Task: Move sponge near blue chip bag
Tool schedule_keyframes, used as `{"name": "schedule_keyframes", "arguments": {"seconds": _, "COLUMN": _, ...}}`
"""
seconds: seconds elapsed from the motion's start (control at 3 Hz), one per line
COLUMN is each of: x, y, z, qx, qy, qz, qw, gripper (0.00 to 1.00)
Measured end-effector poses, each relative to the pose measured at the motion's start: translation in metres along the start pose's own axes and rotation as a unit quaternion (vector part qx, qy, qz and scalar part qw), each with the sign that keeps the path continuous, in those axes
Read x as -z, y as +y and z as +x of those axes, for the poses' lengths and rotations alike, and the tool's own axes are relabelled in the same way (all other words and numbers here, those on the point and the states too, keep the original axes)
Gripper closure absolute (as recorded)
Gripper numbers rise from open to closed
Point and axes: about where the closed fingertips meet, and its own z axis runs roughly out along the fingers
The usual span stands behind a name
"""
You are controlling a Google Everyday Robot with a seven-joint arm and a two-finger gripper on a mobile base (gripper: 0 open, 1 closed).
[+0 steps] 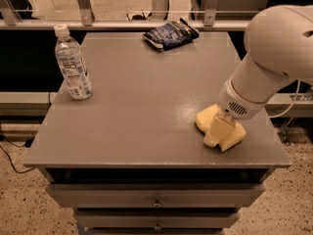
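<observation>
Gripper (218, 132) on sponge (207, 117); blue chip bag (169, 35), water bottle (72, 65) well apart.

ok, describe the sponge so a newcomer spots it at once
Start at the grey table, then go to its near right corner, under the white arm. The sponge is the pale yellow foam block lying there, with the gripper over it. Its neighbours, the dark blue chip bag and clear water bottle, sit far off.

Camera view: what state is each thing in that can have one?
water bottle: upright, capped, at the left of the table.
blue chip bag: lying crumpled at the far edge.
sponge: lying near the front right corner, far from the bag.
hand: low over the sponge, partly covering it.
drawers: shut.
</observation>
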Motion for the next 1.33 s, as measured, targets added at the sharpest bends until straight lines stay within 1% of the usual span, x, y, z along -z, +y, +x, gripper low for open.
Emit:
{"name": "schedule_keyframes", "arguments": {"seconds": 0.33, "x": -0.003, "y": -0.007, "z": -0.015, "qx": 0.000, "qy": -0.008, "qz": 0.006, "qw": 1.0000, "gripper": 0.62}}
{"name": "schedule_keyframes", "arguments": {"seconds": 0.67, "x": 0.008, "y": -0.021, "z": -0.038, "qx": 0.019, "qy": -0.038, "qz": 0.025, "qw": 0.9988, "gripper": 0.85}}
{"name": "schedule_keyframes", "arguments": {"seconds": 1.0, "x": 0.049, "y": -0.052, "z": -0.058, "qx": 0.061, "qy": -0.073, "qz": 0.070, "qw": 0.9929, "gripper": 1.00}}
{"name": "schedule_keyframes", "arguments": {"seconds": 1.33, "x": 0.049, "y": -0.052, "z": -0.058, "qx": 0.061, "qy": -0.073, "qz": 0.070, "qw": 0.9929, "gripper": 1.00}}
